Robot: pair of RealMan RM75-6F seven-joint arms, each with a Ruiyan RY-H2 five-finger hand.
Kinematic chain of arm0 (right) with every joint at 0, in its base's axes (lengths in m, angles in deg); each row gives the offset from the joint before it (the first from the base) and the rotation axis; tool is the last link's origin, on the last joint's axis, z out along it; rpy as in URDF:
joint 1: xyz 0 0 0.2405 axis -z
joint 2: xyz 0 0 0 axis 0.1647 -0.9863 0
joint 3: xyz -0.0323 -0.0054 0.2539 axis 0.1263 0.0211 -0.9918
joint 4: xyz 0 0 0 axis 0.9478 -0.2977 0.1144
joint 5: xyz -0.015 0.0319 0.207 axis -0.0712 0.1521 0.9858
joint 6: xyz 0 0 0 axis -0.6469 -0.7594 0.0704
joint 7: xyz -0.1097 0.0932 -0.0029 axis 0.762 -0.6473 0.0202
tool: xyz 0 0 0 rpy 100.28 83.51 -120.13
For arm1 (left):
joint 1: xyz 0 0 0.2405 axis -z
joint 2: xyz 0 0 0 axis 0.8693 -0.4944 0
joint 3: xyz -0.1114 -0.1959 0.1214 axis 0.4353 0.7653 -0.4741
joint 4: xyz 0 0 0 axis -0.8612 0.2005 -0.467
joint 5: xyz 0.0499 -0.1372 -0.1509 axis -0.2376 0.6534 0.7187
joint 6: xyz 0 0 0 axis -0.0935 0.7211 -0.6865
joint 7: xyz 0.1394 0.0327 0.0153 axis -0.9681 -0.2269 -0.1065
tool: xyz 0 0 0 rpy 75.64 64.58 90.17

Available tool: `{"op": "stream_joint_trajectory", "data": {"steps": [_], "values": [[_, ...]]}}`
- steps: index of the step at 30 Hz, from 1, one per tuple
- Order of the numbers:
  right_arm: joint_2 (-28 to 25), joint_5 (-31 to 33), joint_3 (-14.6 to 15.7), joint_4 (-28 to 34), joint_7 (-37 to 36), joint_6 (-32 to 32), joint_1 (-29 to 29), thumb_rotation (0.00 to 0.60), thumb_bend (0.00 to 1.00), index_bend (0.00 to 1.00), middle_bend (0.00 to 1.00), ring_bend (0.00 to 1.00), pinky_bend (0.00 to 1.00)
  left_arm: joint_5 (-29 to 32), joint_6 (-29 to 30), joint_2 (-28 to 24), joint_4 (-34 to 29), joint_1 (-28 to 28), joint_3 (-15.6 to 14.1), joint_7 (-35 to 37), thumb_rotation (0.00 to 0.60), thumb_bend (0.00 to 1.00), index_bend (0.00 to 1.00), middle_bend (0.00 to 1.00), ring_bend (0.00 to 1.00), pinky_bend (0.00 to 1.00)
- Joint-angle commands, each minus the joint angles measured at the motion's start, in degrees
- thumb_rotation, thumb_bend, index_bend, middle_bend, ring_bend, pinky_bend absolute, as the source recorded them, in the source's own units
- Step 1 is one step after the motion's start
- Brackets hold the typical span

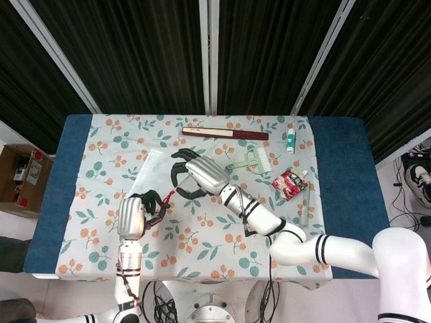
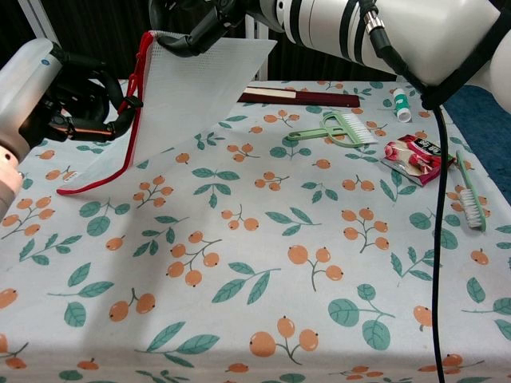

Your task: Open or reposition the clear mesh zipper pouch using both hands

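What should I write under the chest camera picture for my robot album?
Right hand and left hand lift the clear mesh pouch off the flowery tablecloth.

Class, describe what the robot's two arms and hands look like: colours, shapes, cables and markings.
Both arms are glossy white rounded segments with black bands at the joints. The left hand and right hand have silver-grey backs and black fingers. A black cable hangs from the right arm.

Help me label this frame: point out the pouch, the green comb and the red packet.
pouch point(image 2: 196, 84), chest view, on its clear mesh face.
green comb point(image 2: 339, 129), chest view, on its back above the teeth.
red packet point(image 2: 411, 153), chest view, on its middle.
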Motion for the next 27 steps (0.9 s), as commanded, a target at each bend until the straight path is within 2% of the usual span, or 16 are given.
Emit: {"op": "stream_joint_trajectory", "data": {"steps": [1,16,27], "values": [[-0.5,0.0,-0.1,0.5,-0.4,0.2,0.3,0.600,0.43,0.88,0.43,0.13,0.08,0.4,-0.4,0.1,0.0,-0.1,0.1,0.5,0.600,0.44,0.77,0.81,0.72,0.61],[-4.2,-2.8,-0.2,3.7,-3.3,3.7,2.6,0.600,0.43,0.89,0.43,0.14,0.08,2.7,-3.5,0.6,4.1,-0.4,-1.2,0.0,0.600,0.44,0.77,0.80,0.72,0.61],[-10.6,-7.5,2.3,9.2,-6.9,6.7,6.6,0.600,0.43,0.90,0.44,0.15,0.08,5.3,-9.0,1.6,10.2,1.1,-1.8,-2.2,0.600,0.44,0.77,0.80,0.72,0.61]]}}
